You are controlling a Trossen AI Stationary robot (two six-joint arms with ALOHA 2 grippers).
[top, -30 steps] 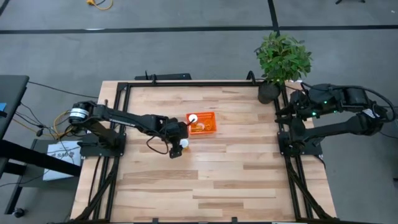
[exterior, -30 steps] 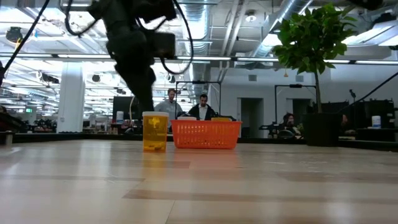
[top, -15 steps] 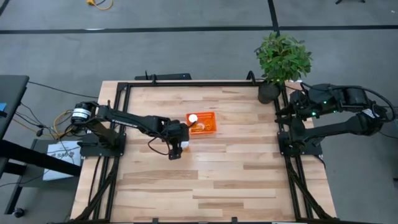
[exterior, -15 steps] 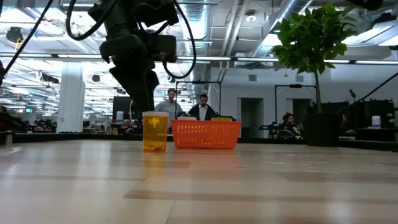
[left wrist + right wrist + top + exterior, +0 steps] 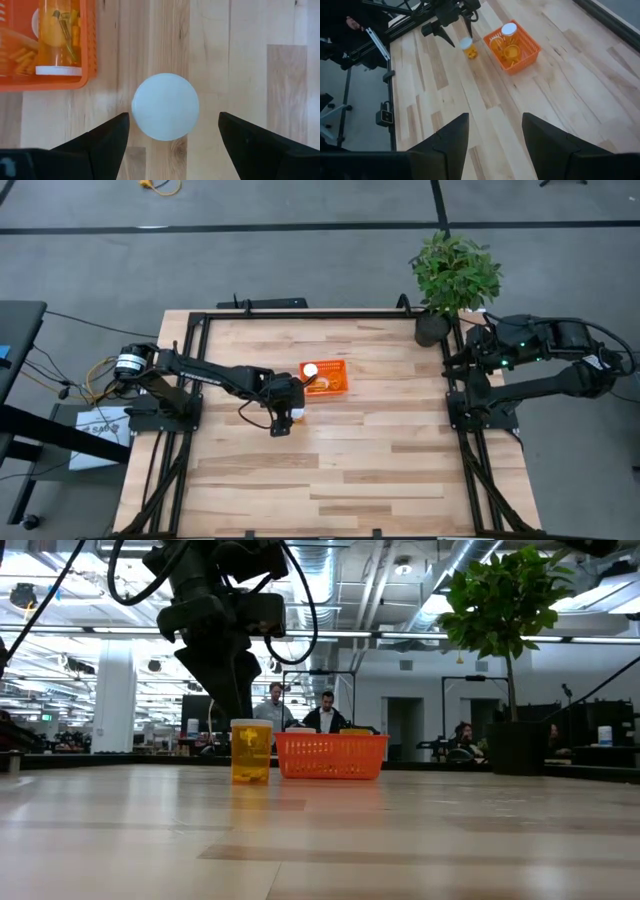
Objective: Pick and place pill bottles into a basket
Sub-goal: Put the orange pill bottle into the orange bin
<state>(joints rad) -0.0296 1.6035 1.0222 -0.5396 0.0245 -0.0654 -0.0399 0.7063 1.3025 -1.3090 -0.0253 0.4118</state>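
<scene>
Left claw point(image 5: 170, 132) wide — pointing down over upright pill bottle point(image 5: 165, 106) | beside basket point(image 5: 92, 45)

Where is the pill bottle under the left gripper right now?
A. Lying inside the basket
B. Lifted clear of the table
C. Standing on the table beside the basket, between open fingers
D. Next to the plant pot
C: the left wrist view shows the bottle capped and upright on the wood, outside the basket, with the left gripper open around it, not touching.
</scene>
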